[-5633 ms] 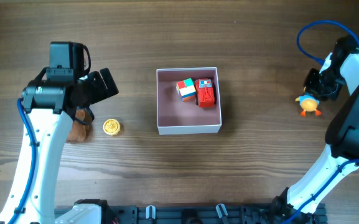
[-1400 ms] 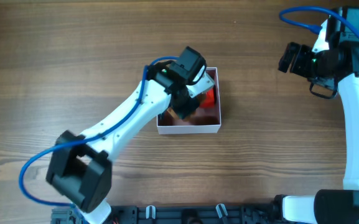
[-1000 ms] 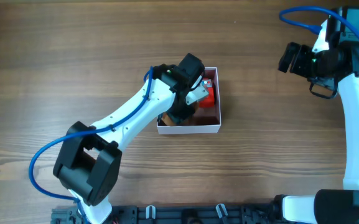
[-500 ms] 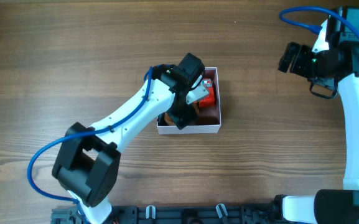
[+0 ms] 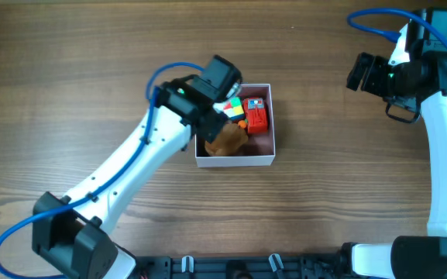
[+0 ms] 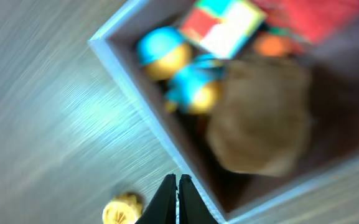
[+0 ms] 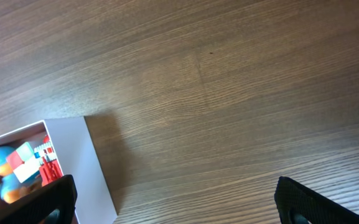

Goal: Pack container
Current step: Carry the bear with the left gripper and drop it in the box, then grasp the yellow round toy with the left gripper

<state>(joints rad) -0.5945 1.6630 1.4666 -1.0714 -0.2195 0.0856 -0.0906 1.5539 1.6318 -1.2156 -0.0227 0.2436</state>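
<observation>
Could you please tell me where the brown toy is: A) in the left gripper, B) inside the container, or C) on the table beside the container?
B: the brown toy lies within the container's walls, and the left gripper is shut on nothing.

Left arm (image 5: 130,167) & right arm (image 5: 440,139): white links, black joints, blue cables; left pincer fingers (image 6: 165,200) thin, black.

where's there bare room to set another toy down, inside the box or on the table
In the container, only the pink corner between the red toy, the brown toy and the walls is bare; the rest is crowded, with the left arm over it. The table between the container and the right arm is bare wood.
</observation>
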